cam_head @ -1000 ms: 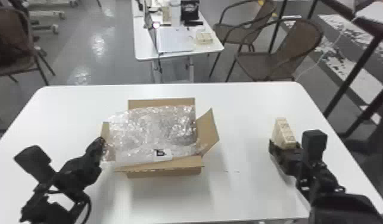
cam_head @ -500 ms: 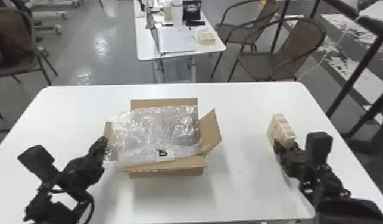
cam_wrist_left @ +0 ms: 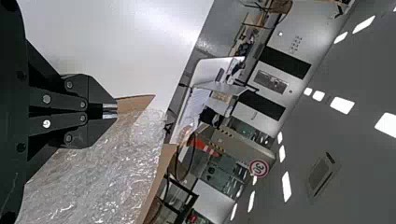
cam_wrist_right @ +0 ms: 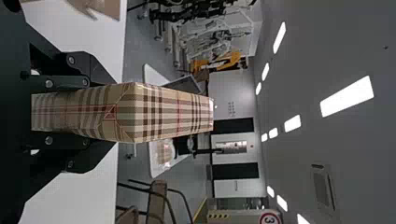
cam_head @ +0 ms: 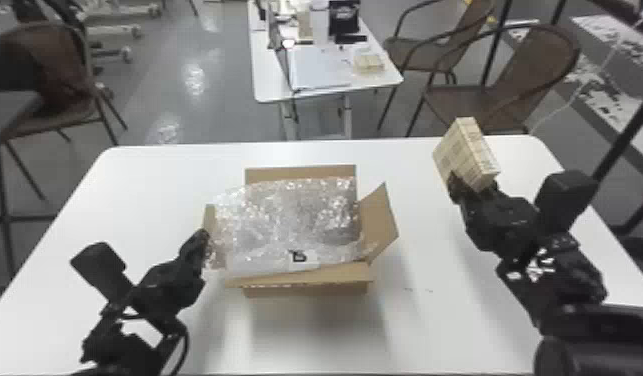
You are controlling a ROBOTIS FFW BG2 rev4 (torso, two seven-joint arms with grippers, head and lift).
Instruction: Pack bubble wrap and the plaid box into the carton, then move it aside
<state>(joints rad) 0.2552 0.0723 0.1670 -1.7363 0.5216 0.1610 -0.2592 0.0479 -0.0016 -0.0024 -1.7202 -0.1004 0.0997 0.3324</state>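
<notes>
While the right end effector (cam_head: 474, 187) pinches the plaid box (cam_head: 466, 152) at upper right, the left end effector (cam_head: 205, 234), fingers pressed together, seemingly touches bubble wrap (cam_head: 290, 215) atop the carton (cam_head: 382, 220) at centre.

high forward-down head view, outward wrist views close behind fingers (cam_wrist_left: 99, 94), table (cam_head: 455, 340) common to all

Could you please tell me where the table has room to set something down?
Bare tabletop lies between the carton and the right hand, and on the carton's near side. Crowded: the carton's left side, by the left hand and bubble wrap.
</notes>
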